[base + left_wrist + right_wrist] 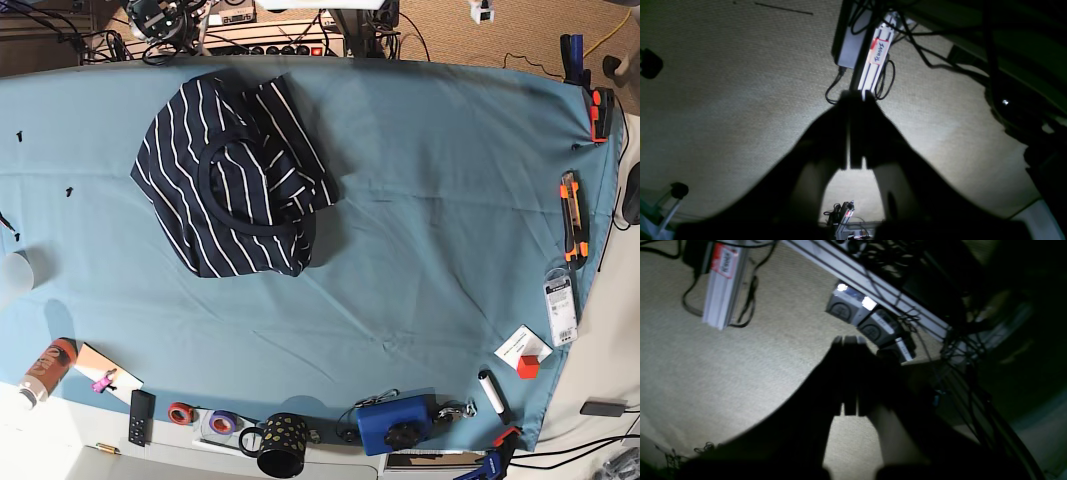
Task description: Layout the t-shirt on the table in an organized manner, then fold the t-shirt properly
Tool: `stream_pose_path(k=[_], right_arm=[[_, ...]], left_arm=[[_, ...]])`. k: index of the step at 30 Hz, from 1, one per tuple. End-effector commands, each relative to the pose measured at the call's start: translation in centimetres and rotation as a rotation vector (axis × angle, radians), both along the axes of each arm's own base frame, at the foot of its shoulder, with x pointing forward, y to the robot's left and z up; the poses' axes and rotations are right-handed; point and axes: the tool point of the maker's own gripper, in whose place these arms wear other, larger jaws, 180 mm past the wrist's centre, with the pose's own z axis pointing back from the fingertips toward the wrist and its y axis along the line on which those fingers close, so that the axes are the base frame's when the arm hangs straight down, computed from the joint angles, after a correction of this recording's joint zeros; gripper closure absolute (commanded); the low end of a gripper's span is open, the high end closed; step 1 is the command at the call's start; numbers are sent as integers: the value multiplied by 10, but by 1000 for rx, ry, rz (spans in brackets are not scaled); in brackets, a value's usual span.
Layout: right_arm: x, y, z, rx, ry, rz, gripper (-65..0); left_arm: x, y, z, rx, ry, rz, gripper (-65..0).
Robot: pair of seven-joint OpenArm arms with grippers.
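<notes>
The t-shirt [235, 190], dark navy with thin white stripes, lies bunched and folded over itself on the far left part of the table [430, 200], its round neckband facing up. My right arm shows at the top edge of the base view. In the left wrist view my left gripper [855, 96] is shut with nothing between its fingers, held over beige carpet. My right gripper [848, 340] in the right wrist view is likewise shut and empty above the carpet. Neither wrist view shows the t-shirt or the table.
Along the table's near edge stand a dotted black mug [283, 445], a blue device [395, 423], tape rolls [222, 423] and a bottle [45, 370]. An orange cutter [570, 215] lies at the right edge. A labelled aluminium rail [875, 66] with cables lies below the left gripper.
</notes>
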Motion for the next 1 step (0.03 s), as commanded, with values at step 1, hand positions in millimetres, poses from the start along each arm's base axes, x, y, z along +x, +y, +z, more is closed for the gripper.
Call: stream_pose_path(k=[1], right_arm=[[4, -8, 3, -11, -15, 2, 0]], left_arm=[[-5, -1, 1, -3, 2, 1, 0]])
